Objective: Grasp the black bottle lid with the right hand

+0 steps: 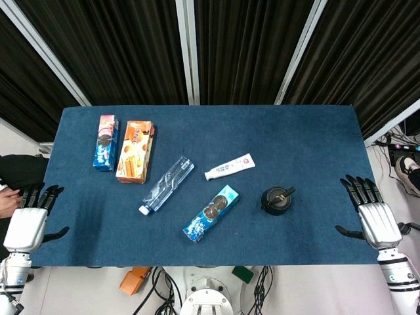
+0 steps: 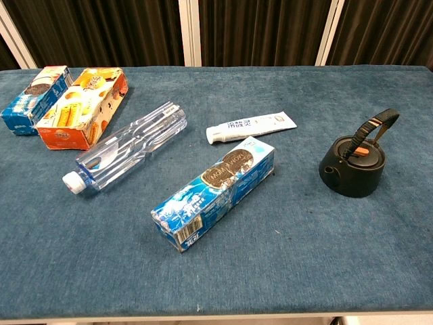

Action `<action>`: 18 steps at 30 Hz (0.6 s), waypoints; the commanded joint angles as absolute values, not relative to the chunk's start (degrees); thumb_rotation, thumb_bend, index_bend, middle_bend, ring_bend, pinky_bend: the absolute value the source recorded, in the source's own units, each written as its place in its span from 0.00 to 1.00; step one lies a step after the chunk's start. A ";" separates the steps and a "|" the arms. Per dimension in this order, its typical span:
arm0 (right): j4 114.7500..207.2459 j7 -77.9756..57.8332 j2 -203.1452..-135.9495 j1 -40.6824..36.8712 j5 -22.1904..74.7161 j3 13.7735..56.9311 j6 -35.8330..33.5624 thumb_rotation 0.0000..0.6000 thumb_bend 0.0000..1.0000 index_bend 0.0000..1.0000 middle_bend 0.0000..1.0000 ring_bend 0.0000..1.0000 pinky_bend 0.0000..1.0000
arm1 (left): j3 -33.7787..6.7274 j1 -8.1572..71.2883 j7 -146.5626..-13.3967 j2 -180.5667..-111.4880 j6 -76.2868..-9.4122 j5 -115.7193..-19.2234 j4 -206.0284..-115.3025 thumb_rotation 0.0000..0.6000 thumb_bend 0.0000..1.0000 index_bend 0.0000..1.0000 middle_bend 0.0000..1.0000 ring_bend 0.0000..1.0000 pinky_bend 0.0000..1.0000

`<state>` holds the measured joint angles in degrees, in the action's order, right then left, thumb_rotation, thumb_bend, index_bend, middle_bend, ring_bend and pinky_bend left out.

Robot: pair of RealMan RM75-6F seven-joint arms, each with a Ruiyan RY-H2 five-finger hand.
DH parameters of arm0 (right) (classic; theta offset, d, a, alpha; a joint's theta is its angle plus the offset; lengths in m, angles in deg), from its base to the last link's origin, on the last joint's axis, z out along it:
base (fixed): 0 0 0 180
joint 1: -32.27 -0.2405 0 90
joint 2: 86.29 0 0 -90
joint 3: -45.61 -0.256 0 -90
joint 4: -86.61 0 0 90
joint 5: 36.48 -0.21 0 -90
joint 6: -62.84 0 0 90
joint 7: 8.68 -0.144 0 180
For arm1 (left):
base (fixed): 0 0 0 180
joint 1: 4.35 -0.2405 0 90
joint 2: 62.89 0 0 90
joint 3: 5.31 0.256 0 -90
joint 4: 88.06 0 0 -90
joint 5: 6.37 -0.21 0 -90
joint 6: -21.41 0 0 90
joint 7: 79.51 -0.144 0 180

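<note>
The black bottle lid (image 1: 277, 200) (image 2: 354, 163) sits on the blue table, right of centre, with its loop handle tilted up toward the far right. My right hand (image 1: 374, 213) hovers at the table's right edge, fingers spread, holding nothing, well to the right of the lid. At the left edge my left hand (image 1: 29, 216) is also open and empty. Neither hand shows in the chest view.
A blue cookie box (image 1: 211, 212) (image 2: 215, 191) lies just left of the lid, a white toothpaste tube (image 1: 230, 167) (image 2: 250, 127) behind it. A clear plastic bottle (image 1: 167, 184) (image 2: 128, 147), an orange box (image 1: 135, 150) (image 2: 82, 107) and another blue box (image 1: 105, 142) (image 2: 34, 99) lie at left.
</note>
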<state>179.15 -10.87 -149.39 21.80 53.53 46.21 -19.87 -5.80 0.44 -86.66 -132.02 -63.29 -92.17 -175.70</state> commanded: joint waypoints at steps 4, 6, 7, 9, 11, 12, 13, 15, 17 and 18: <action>180.02 -11.00 -148.89 20.42 53.89 45.61 -17.67 1.00 0.00 0.00 0.08 0.01 0.00 | -6.25 0.48 -86.83 -132.26 -62.96 -91.39 -175.87 1.00 0.05 0.14 0.11 0.02 0.00; 180.46 -11.80 -148.51 19.08 54.80 45.51 -15.91 1.00 0.00 0.00 0.08 0.01 0.00 | -6.32 0.51 -87.03 -132.28 -63.02 -91.44 -176.04 1.00 0.05 0.14 0.11 0.02 0.00; 180.62 -12.05 -148.35 18.22 55.37 45.41 -14.88 1.00 0.00 0.00 0.08 0.01 0.00 | -6.35 0.54 -87.11 -132.29 -63.01 -91.47 -176.13 1.00 0.05 0.14 0.11 0.02 0.00; 180.96 -12.34 -148.25 15.66 56.76 44.92 -12.04 1.00 0.00 0.00 0.08 0.01 0.00 | -6.45 0.65 -87.29 -132.36 -62.98 -91.50 -176.36 1.00 0.05 0.14 0.11 0.02 0.00; 181.30 -11.61 -148.51 12.58 57.86 44.24 -8.42 1.00 0.00 0.02 0.08 0.02 0.00 | -6.62 0.77 -87.48 -132.46 -62.96 -91.50 -176.56 1.00 0.05 0.14 0.11 0.02 0.00; 181.40 -10.97 -148.77 11.18 58.20 43.91 -6.71 1.00 0.00 0.04 0.08 0.02 0.00 | -6.67 0.82 -87.57 -132.50 -62.94 -91.48 -176.66 1.00 0.05 0.14 0.11 0.02 0.00; 181.52 -10.24 -149.11 9.77 58.40 43.58 -4.91 1.00 0.00 0.06 0.08 0.03 0.00 | -6.70 0.87 -87.67 -132.52 -62.90 -91.50 -176.76 1.00 0.05 0.14 0.11 0.02 0.00; 181.94 -8.36 -149.97 6.66 58.34 42.84 -0.66 1.00 0.00 0.09 0.08 0.04 0.00 | -6.69 0.92 -87.90 -132.56 -62.85 -91.57 -176.94 1.00 0.05 0.14 0.11 0.02 0.00; 182.31 -6.72 -150.87 4.37 57.97 42.27 2.52 1.00 0.00 0.10 0.10 0.06 0.00 | -6.67 0.92 -88.01 -132.57 -62.78 -91.50 -177.10 1.00 0.05 0.14 0.11 0.02 0.00; 182.53 -5.66 -151.43 3.04 57.66 41.98 4.41 1.00 0.00 0.11 0.11 0.07 0.00 | -6.66 0.90 -88.02 -132.56 -62.74 -91.43 -177.18 1.00 0.05 0.14 0.11 0.02 0.00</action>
<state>181.75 -8.41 -149.93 6.78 57.69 43.18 0.00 -6.67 0.90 -88.02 -132.56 -62.75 -91.44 -177.16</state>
